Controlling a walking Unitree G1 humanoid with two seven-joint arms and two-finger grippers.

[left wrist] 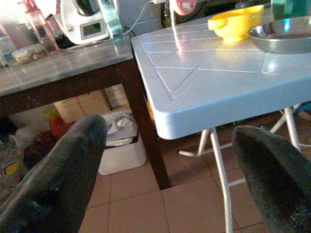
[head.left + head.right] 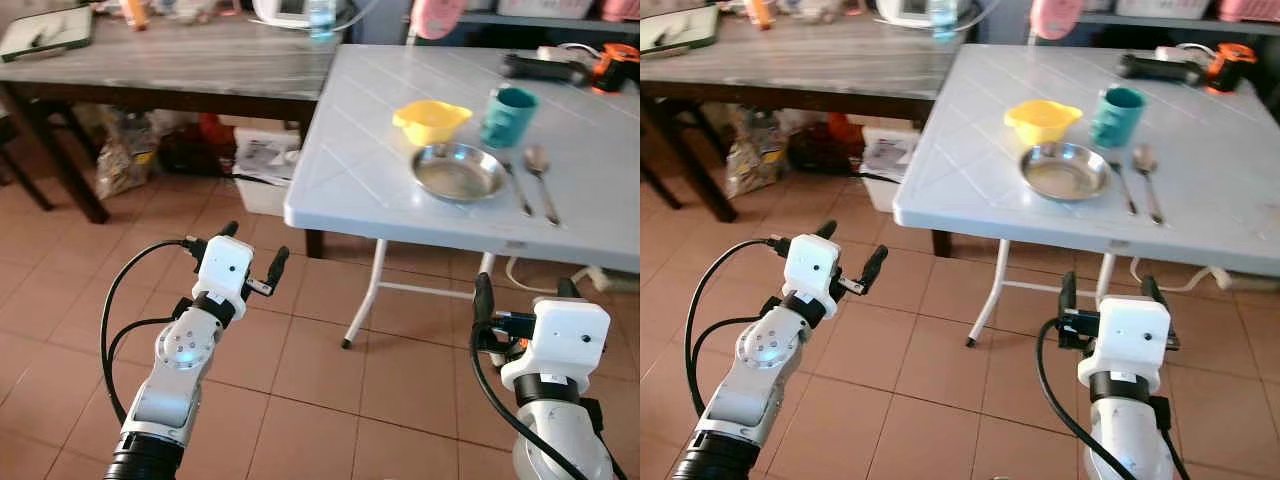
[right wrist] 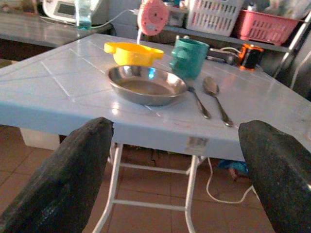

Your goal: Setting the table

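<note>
a pale blue folding desk (image 2: 370,150) fills the upper right of the left eye view. near its front edge sits a steel plate (image 2: 459,172), with a yellow bowl (image 2: 431,120) just behind it and a teal mug (image 2: 508,116) to the bowl's right. a fork and a spoon (image 2: 541,180) lie side by side just right of the plate. the left gripper (image 2: 250,250) hovers over the tiled floor (image 2: 330,390) at lower left, jaws apart and empty. the right gripper (image 2: 525,290) hangs below the desk edge at lower right, jaws also spread wide. a dark wooden desk (image 2: 170,65) stands at upper left.
</note>
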